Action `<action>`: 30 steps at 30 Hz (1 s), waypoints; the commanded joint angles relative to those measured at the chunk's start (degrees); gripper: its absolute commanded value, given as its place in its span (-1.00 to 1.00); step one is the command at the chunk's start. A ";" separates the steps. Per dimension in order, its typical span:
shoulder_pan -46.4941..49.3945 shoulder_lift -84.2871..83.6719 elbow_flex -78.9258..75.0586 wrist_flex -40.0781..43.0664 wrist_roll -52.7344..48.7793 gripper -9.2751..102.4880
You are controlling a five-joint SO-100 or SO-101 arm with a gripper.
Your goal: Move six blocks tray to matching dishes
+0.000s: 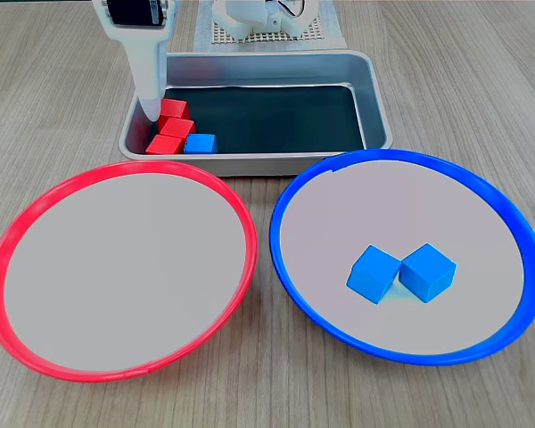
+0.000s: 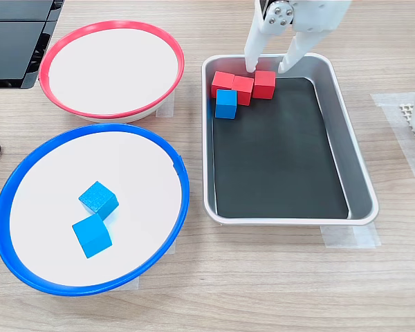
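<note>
Silver tray (image 2: pixel 360 187) with dark bottom holds three red cubes (image 2: pixel 243 88) and one blue cube (image 2: pixel 225 104), clustered in one corner. Blue-rimmed dish (image 2: pixel 28 277) holds two blue cubes (image 2: pixel 93 218) – touching. Red-rimmed dish (image 2: pixel 69 107) – bare.

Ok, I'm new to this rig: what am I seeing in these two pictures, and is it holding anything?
Both pictures come from still cameras looking at one table from different sides. The white thing is a small robot arm; its gripper is open, lowered into the metal tray, its fingers right beside a red block. It grips nothing yet. The tray holds three red blocks and one blue block, bunched in one corner. The blue-rimmed dish holds two blue blocks. The red-rimmed dish has none.
</note>
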 commanded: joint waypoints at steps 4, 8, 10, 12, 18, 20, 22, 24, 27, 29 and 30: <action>0.35 0.44 -2.90 5.36 -1.41 -0.55; 0.00 0.62 -1.93 4.04 -0.70 -0.55; -0.18 0.62 -1.23 2.90 -0.44 -0.55; -0.44 0.62 -0.09 1.14 -0.18 -0.54; -2.37 0.09 2.46 -0.79 0.97 -0.53; -2.99 0.09 3.16 -0.88 0.97 -0.54; -3.69 0.09 3.60 -0.44 0.70 -0.56; -4.31 0.09 3.69 0.44 0.53 -0.59; -5.19 0.09 3.25 0.79 0.09 -0.70; -5.27 0.09 2.99 0.79 -0.44 -0.78; -5.36 0.26 2.81 0.88 -1.05 -0.84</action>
